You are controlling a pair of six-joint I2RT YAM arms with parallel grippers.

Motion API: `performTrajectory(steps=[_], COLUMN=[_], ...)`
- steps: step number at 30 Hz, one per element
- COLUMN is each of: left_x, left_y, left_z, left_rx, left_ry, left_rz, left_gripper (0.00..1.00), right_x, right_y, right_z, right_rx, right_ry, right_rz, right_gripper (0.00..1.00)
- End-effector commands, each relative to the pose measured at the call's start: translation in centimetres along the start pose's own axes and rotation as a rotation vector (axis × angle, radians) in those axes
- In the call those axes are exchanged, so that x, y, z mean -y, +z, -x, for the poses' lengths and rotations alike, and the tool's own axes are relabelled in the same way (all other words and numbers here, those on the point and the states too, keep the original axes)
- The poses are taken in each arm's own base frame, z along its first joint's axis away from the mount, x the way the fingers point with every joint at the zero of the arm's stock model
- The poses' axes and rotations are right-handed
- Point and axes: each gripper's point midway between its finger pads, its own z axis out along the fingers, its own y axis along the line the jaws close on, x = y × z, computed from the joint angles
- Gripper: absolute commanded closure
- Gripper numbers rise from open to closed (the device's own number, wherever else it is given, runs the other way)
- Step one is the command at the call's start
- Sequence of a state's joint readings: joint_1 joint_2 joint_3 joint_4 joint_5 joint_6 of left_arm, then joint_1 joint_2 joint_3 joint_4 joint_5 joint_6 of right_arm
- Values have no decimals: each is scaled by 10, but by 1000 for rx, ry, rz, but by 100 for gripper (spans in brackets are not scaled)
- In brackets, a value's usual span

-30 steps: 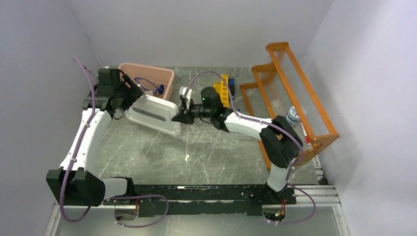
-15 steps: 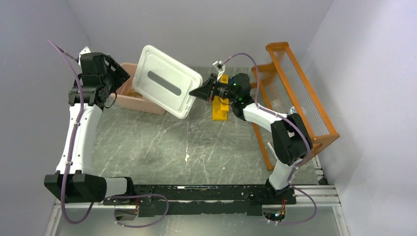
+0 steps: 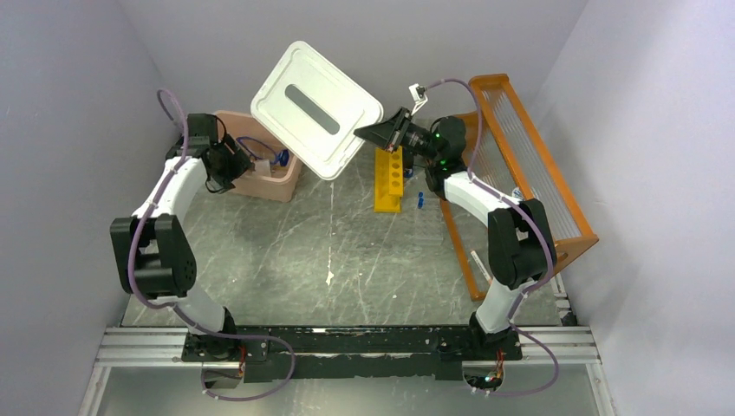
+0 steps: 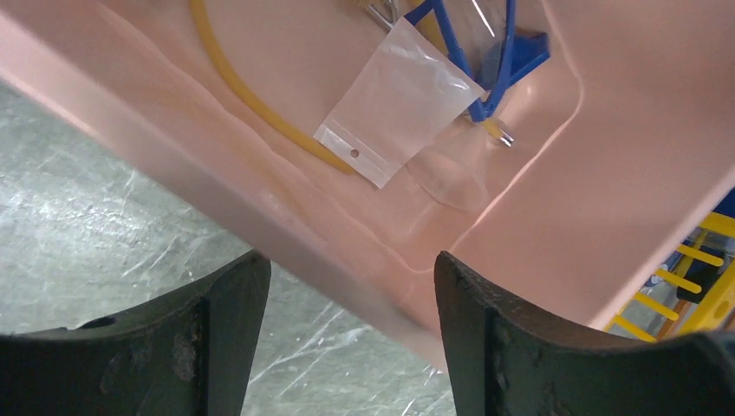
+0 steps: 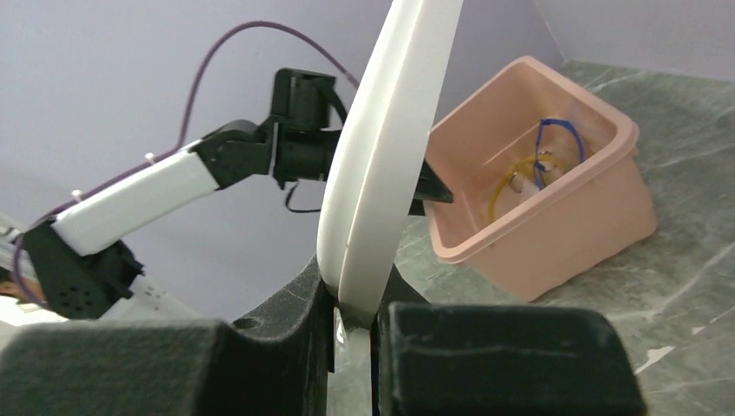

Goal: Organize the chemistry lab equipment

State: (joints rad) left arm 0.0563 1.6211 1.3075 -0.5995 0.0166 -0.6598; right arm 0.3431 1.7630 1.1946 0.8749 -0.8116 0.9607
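We find the right gripper (image 5: 354,305) pressed together on the edge of the white lid (image 3: 316,108), pinching it. The lid hangs tilted in the air over the far side of the table (image 3: 347,260), apart from the pink tub (image 3: 273,184), which stands uncovered at the far left. The left gripper (image 4: 347,264) is spread, one finger on each side of the tub's near wall; we cannot tell whether the fingers (image 4: 221,334) touch it.

Inside the tub we make out the amber tubing (image 4: 247,95), a clear packet (image 4: 400,108) lying across it, and the blue-framed goggles (image 4: 490,65) toward the corner; the other small pieces there are too blurred for us to name. From the right wrist, the lid stands in front of the tub's left part and cuts across the left arm (image 5: 139,204).

To the right of the tub stands a yellow tube holder (image 3: 389,178); a small blue piece (image 3: 419,200) lies on the table between it and the orange shelf rack (image 3: 529,165), which lines the right edge.
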Motion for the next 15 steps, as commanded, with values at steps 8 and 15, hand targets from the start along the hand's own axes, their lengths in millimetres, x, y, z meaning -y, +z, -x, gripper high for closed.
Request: performTrajectory(steps=[8, 15], left_x=[16, 14], left_y=[14, -4], left_z=[-16, -48], left_rx=[-66, -154], left_ry=[7, 33], left_rz=[-87, -124], left_gripper=[51, 60], right_x=[-14, -3], right_y=[4, 4], right_z=[12, 5], right_rx=[31, 40], right_ry=[84, 204], right_rz=[28, -23], right_gripper=[100, 100])
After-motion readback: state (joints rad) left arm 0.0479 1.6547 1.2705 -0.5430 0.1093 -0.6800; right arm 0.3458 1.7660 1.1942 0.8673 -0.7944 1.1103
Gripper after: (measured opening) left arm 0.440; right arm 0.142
